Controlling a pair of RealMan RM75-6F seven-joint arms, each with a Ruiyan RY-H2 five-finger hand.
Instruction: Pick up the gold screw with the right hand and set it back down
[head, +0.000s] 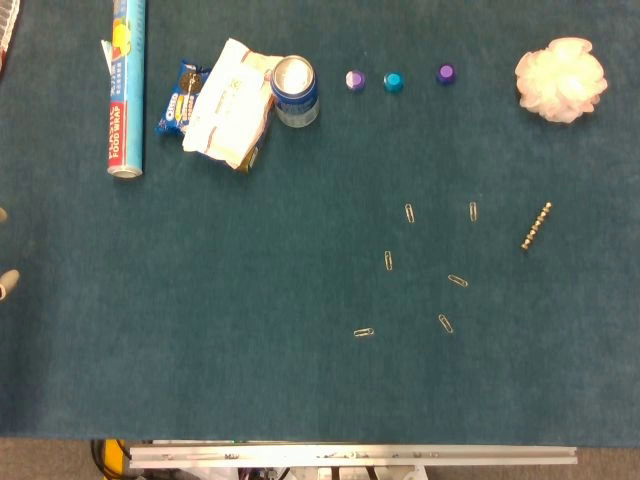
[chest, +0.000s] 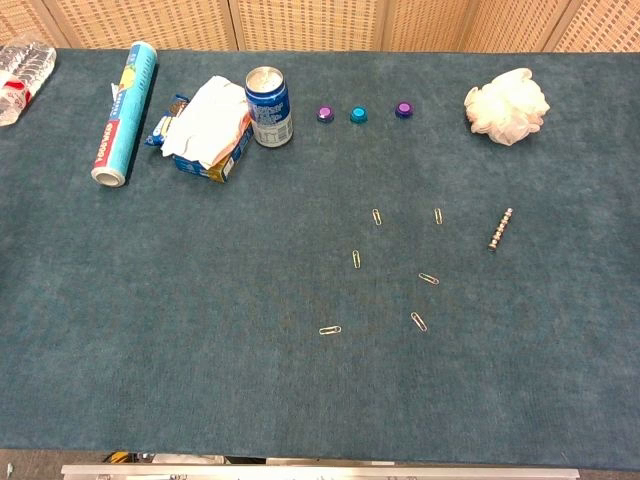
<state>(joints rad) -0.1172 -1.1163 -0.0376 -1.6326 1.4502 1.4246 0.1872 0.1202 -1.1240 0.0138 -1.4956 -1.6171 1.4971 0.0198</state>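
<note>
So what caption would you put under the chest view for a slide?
Gold screw lies untouched at the right of the blue table, beside scattered paper clips; neither hand visible here.

only pale beige rounded fingertips (head: 6, 283) visible at left frame edge in head view.

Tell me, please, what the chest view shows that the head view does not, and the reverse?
Only the chest view shows the woven wall panels behind the table and most of a clear plastic water bottle at far left. Only the head view shows pale fingertips at its left edge, too little to tell more. Both share the gold screw lying free on the teal cloth, the scattered metal paper clips, three small bottle caps, the blue drink can and the white mesh sponge.
</note>
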